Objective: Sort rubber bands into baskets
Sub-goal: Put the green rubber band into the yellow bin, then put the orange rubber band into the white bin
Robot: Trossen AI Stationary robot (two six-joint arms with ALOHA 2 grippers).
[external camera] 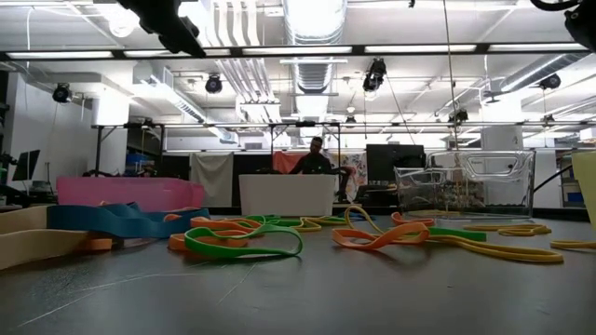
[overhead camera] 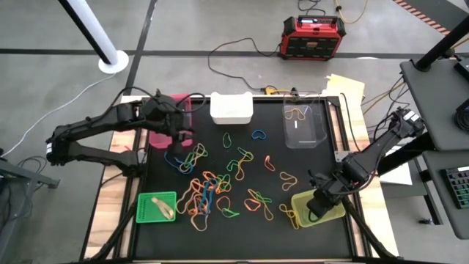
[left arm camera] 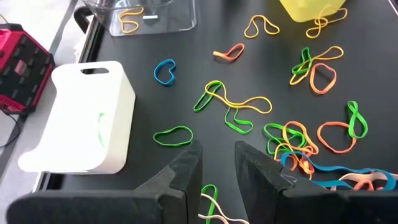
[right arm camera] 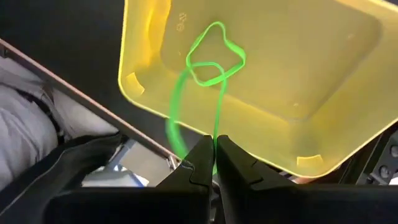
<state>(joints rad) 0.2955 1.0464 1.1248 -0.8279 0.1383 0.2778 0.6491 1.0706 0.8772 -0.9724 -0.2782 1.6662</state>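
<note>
the right gripper [right arm camera: 214, 155] is pinching a thin bright green rubber band [right arm camera: 211, 62] between fingers pressed tight together, and the band is dangling in a twisted loop over the translucent yellow-green plastic basket [right arm camera: 323, 74]. in the high view this right gripper [overhead camera: 316, 205] is hanging directly above the yellow-green basket [overhead camera: 333, 213], which is sitting at the near right corner of the black table mat [overhead camera: 293, 169].

the left gripper [left arm camera: 217, 165] is standing with its two dark fingers partly apart, a narrow gap between them, holding nothing; it is hovering over the mat well across from the yellow-green basket, beside the magenta-pink plastic basket [overhead camera: 157, 136].

the loose rubber bands [overhead camera: 212, 187] are lying in a tangled scatter of orange, blue, green, yellow and tan loops between the left gripper and the yellow-green basket, most of them overlapping one another.

the white rectangular plastic basket [overhead camera: 231, 108] and the clear plastic basket [overhead camera: 320, 132] are standing along the far edge of the mat from the yellow-green basket; the clear one is holding an orange-yellow band [overhead camera: 297, 113]. the bright green slotted basket [overhead camera: 146, 213] is sitting at the opposite near corner, with a tan band [overhead camera: 163, 207] in it.

the right wrist view alone is showing the pinched green band; from above it is hidden under the arm. the left wrist view is showing a green band [left arm camera: 100, 129] inside the white basket. the low view is showing flat band edges and a person [external camera: 315, 158] far behind the table.
</note>
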